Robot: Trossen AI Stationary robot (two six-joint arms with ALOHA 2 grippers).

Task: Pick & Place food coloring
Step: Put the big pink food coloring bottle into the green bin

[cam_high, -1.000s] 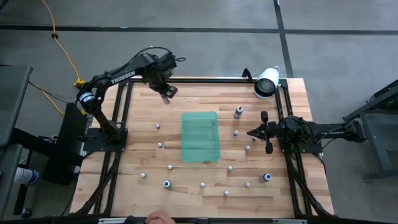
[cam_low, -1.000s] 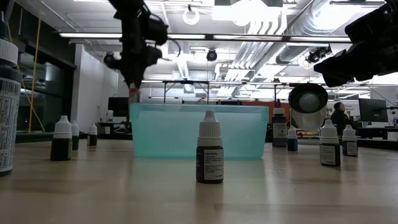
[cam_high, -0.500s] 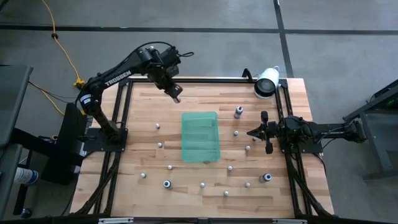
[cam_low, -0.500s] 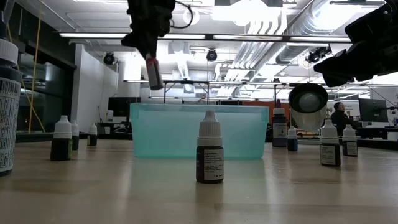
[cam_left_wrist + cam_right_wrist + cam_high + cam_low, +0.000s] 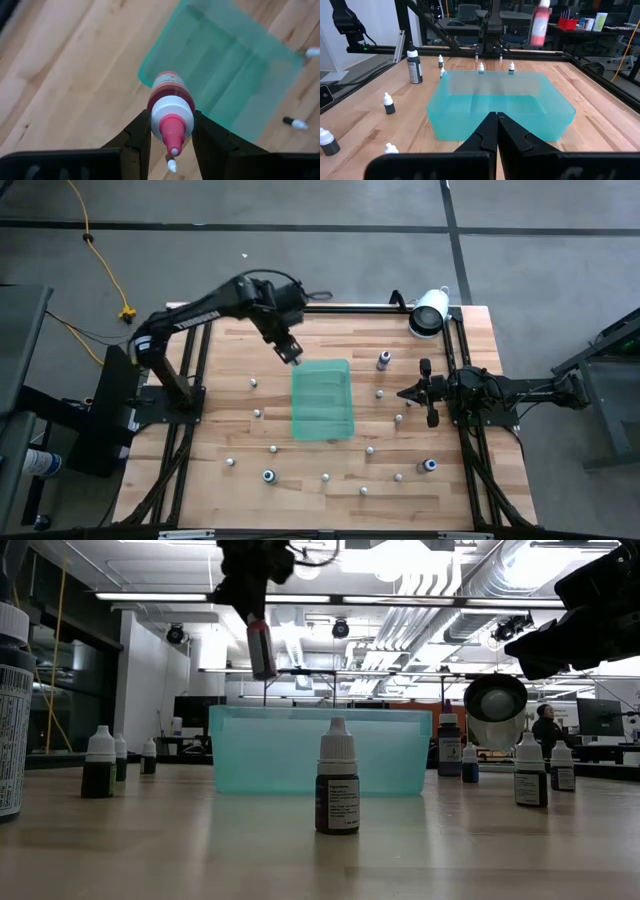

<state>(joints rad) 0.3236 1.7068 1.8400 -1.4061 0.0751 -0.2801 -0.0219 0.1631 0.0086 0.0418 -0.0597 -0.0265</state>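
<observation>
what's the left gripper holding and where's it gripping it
The left gripper holds a red food coloring bottle by its white neck collar, just below the pink tip.

Light is even and fairly bright in the overhead view, with only faint, soft shadows on the table (image 5: pixel 230 420). In the low view long ceiling lamps (image 5: pixel 330 600) across the upper frame glare white and leave the arms as dark silhouettes; the near bottle (image 5: pixel 338 790) at centre is sharp, while the big one (image 5: pixel 15 710) at the left edge is blurred. The held bottle (image 5: pixel 540 22) at the top of the right wrist view is smeared.
</observation>
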